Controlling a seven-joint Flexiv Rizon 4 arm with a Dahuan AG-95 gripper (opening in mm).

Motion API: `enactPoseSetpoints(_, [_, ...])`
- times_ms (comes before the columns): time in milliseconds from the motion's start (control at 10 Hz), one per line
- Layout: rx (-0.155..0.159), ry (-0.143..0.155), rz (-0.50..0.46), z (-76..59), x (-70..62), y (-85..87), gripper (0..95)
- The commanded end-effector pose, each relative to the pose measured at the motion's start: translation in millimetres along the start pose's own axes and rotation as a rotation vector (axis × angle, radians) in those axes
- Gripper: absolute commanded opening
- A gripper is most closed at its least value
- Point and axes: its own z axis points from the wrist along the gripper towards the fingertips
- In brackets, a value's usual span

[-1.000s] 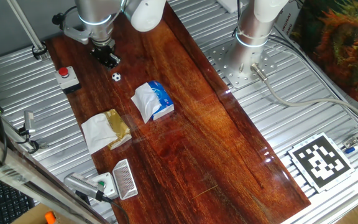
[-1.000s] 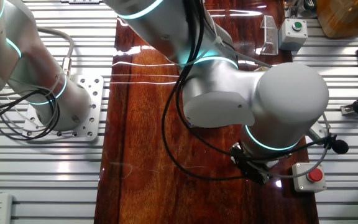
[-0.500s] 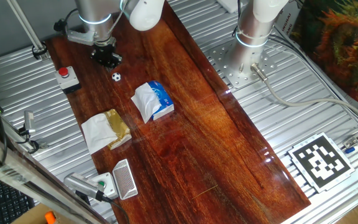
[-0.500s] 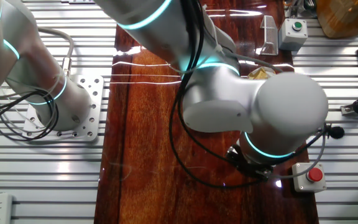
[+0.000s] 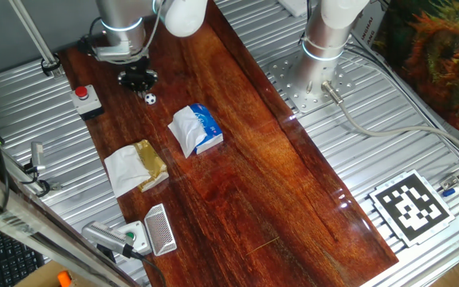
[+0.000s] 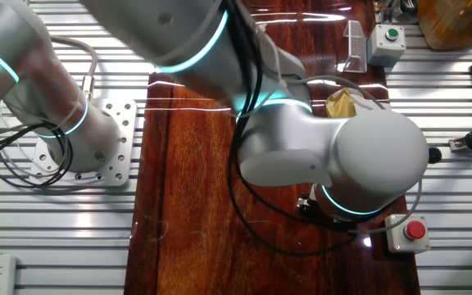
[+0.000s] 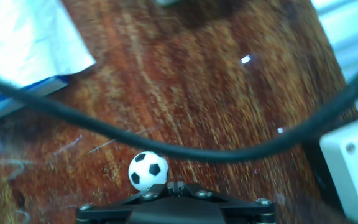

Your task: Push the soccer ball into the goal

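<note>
The soccer ball (image 5: 148,98) is a tiny white ball with black patches on the dark wooden table (image 5: 245,159), near its far left end. My gripper (image 5: 138,80) stands right behind it, fingers down and shut, holding nothing. In the hand view the ball (image 7: 148,170) lies just in front of and slightly left of my gripper (image 7: 176,186), almost touching. The goal (image 5: 159,229), a small white frame with grey mesh, stands at the near left end of the table, far from the ball. It also shows in the other fixed view (image 6: 353,45), where the arm hides the ball.
A blue and white tissue pack (image 5: 196,129) lies between ball and goal, right of the straight line. A white napkin with a gold wrapper (image 5: 136,167) lies nearer the goal. A red button box (image 5: 82,94) sits left of the gripper; a green button box (image 5: 130,237) sits beside the goal.
The gripper has shifted slightly toward the ball and the wrist has turned. The ball has not moved.
</note>
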Motion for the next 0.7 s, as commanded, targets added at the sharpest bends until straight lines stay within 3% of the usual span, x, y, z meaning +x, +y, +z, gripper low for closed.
enactPoseSetpoints(100, [0.004,0.001,-0.066,0.0,1.3,-0.1,0.0])
enactPoseSetpoints(300, [-0.013,0.015,-0.092,-6.2,8.2,0.7,0.0])
enactPoseSetpoints(700, [-0.018,0.038,-0.099,-12.5,16.3,3.3,0.0])
